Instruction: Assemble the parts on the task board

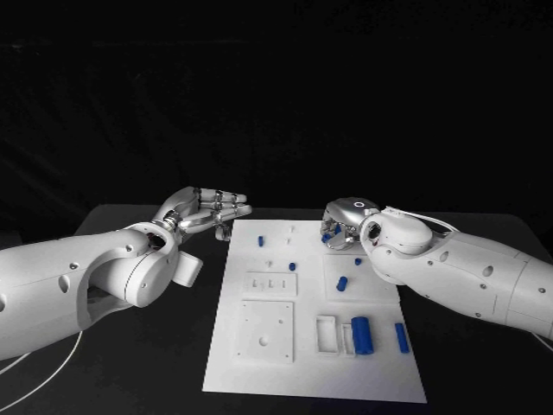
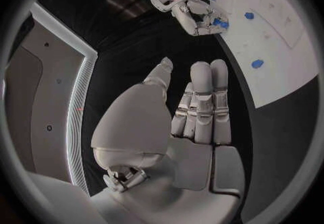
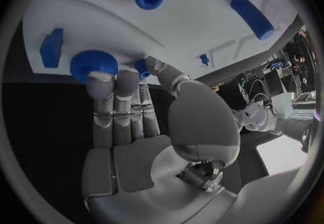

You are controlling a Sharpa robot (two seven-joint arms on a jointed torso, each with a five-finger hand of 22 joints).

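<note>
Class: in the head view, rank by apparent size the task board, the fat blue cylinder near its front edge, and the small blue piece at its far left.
1. task board
2. fat blue cylinder
3. small blue piece

- Black table (image 1: 501,238), seen from the head camera, dark and matte.
- Lying directly on it, at centre: white task board (image 1: 304,380), a long plate running from 6 o'clock up toward 12.
- Bordered by bare black tabletop at 3 and 9 o'clock, with a white cable (image 1: 34,373) trailing at about 8.
</note>
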